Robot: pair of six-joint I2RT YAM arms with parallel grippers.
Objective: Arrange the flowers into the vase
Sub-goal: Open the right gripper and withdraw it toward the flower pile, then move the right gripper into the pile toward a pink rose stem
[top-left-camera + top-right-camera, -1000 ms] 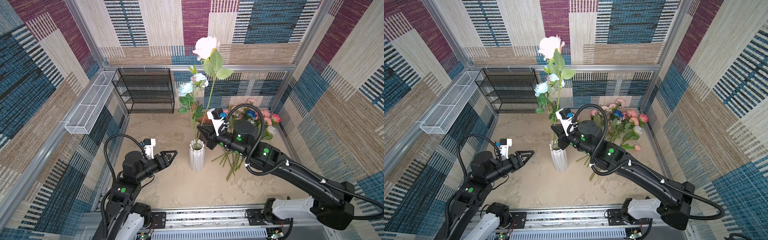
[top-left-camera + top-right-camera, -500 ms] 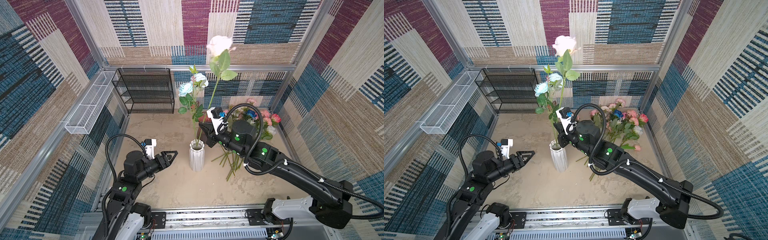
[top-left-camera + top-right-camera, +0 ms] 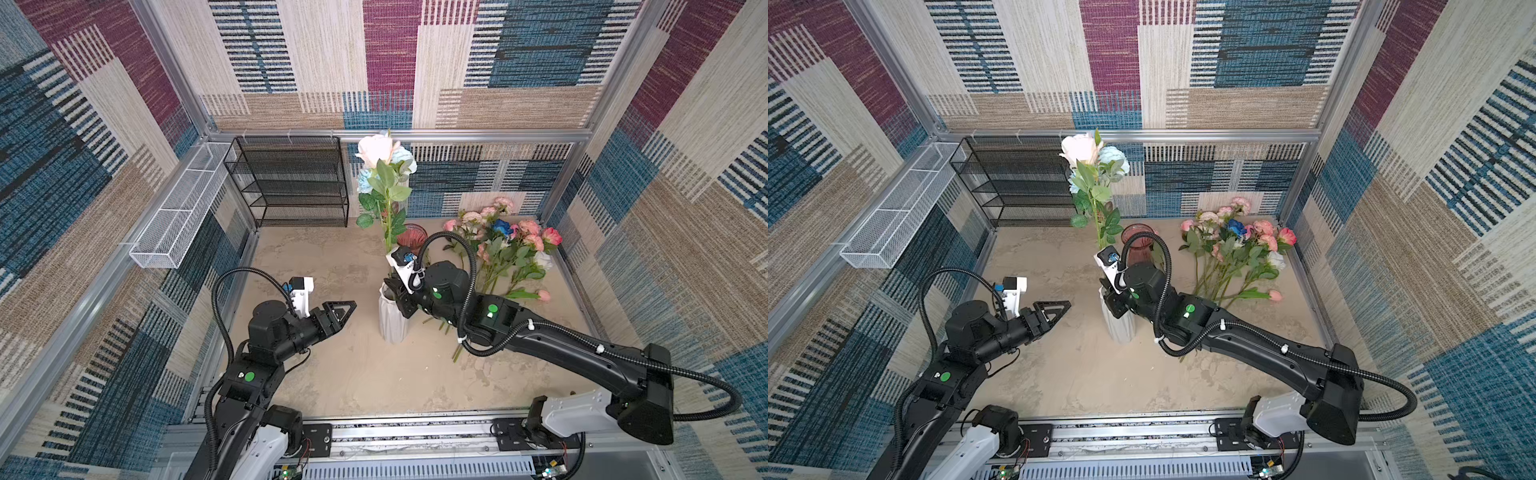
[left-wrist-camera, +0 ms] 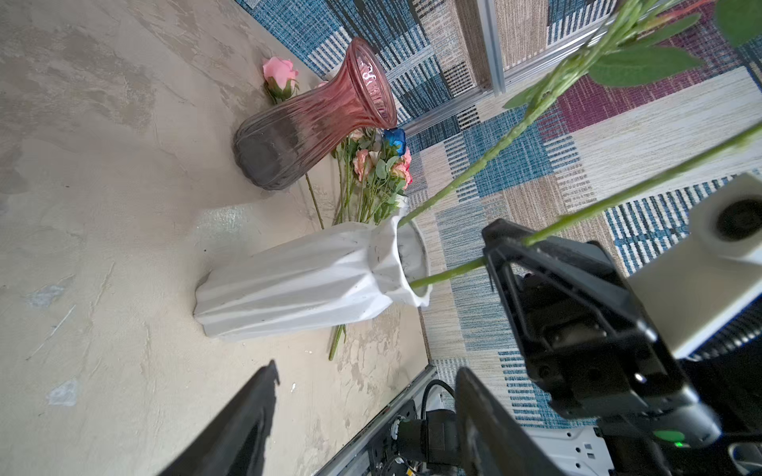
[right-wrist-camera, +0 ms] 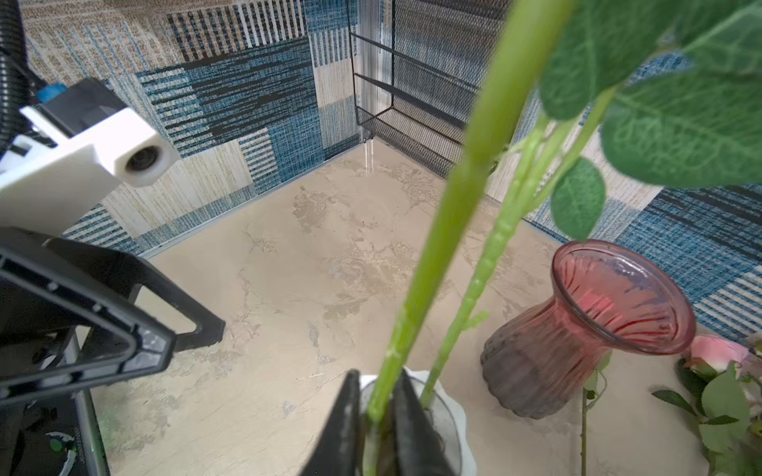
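A white ribbed vase (image 3: 390,320) (image 3: 1119,328) (image 4: 309,280) stands mid-table. It holds three flowers: a cream-pink rose (image 3: 376,149) (image 3: 1079,149) and two pale blue ones (image 3: 405,160). My right gripper (image 3: 397,291) (image 3: 1111,297) (image 5: 377,377) sits just over the vase's mouth. It is open a little, with the cream rose's stem (image 5: 445,230) loose between its fingers. To the left of the vase my left gripper (image 3: 347,307) (image 3: 1061,309) (image 4: 367,369) hangs open and empty. More flowers (image 3: 503,249) (image 3: 1237,249) lie heaped at the back right.
A pink glass vase (image 3: 411,235) (image 3: 1136,245) (image 4: 313,119) (image 5: 589,329) stands empty behind the white one. A black mesh shelf (image 3: 291,183) stands against the back wall, and a white wire basket (image 3: 178,208) hangs on the left wall.
The cream rose has dropped much lower into the white vase. My right jaws have parted off its stem. The left arm has not moved.
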